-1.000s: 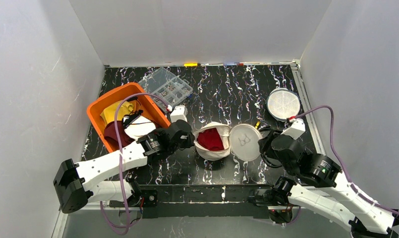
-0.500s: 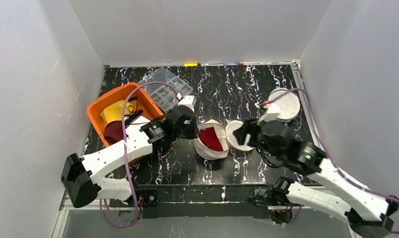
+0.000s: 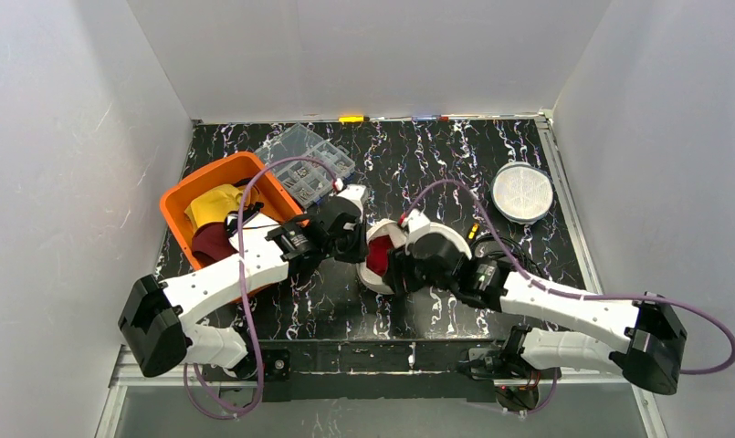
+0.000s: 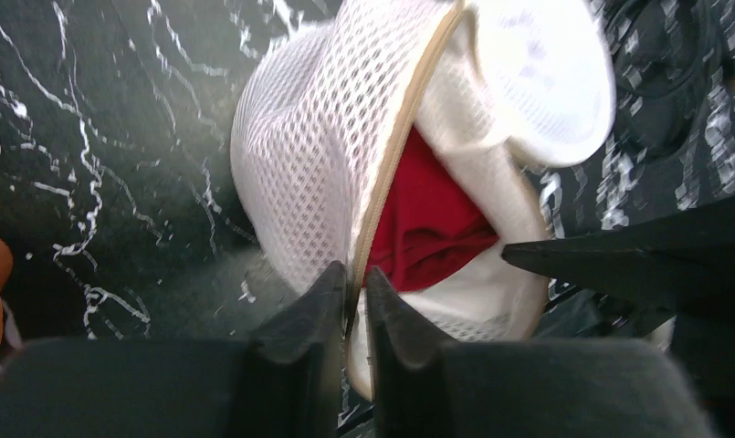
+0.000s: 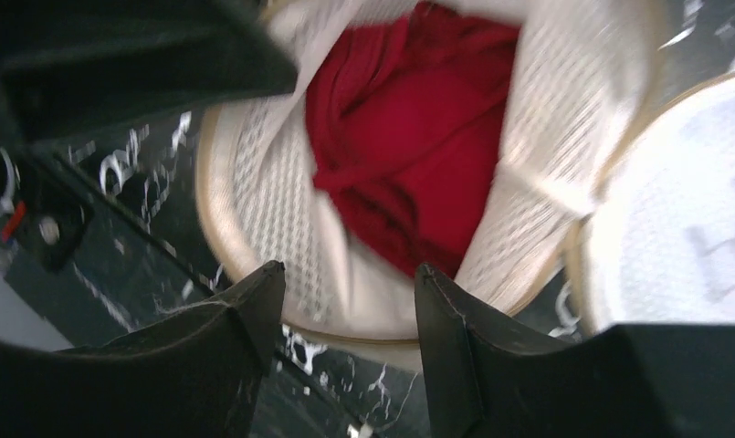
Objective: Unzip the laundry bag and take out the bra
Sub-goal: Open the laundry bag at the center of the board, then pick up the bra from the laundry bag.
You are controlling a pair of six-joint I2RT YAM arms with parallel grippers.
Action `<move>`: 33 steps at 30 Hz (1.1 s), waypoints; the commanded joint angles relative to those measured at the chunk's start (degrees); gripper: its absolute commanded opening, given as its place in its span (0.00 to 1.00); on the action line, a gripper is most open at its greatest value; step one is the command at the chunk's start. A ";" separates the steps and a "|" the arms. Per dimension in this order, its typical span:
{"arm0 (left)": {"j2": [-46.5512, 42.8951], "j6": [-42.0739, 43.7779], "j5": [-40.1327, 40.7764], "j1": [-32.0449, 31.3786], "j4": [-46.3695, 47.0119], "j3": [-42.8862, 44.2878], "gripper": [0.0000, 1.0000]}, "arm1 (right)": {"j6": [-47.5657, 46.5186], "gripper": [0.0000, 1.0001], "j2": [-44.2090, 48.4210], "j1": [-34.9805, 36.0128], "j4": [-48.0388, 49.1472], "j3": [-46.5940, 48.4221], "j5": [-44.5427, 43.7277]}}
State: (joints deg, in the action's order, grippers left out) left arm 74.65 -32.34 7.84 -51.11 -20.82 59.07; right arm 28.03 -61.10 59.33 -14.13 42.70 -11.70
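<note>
The white mesh laundry bag (image 3: 379, 258) lies unzipped at the table's middle, its round lid (image 3: 446, 241) folded open to the right. The red bra (image 3: 378, 261) lies inside it. My left gripper (image 4: 353, 283) is shut on the bag's tan zipper rim (image 4: 388, 178) at its left side. The bra also shows in the left wrist view (image 4: 432, 219). My right gripper (image 5: 347, 283) is open and empty, hovering just over the bag's opening with the red bra (image 5: 409, 146) between and beyond its fingertips. In the top view it sits at the bag's right edge (image 3: 402, 266).
An orange bin (image 3: 183, 194) with yellow and maroon clothes stands at the left behind my left arm. A clear parts box (image 3: 306, 162) lies behind it. A round white mesh disc (image 3: 522, 192) lies at the right back.
My right arm swung left from the table's right side to the bag's opening. My left gripper stayed at the bag's left rim. The bag's lid tilted.
</note>
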 commanded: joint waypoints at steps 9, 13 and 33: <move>-7.10 -8.41 -6.38 0.25 3.31 -10.51 0.62 | 2.90 0.63 2.12 10.66 6.94 -8.20 -9.23; -7.72 -9.44 -5.35 0.29 4.18 -12.47 0.55 | 3.79 0.64 2.35 11.21 7.24 -8.56 -10.53; -8.88 -7.91 -4.25 0.27 1.66 -11.39 0.00 | -5.08 0.67 -8.68 11.35 12.21 3.02 -16.84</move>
State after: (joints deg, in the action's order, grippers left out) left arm 68.20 -40.91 3.60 -51.09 -18.02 47.37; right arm 25.47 -66.46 70.52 -6.17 42.63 -27.75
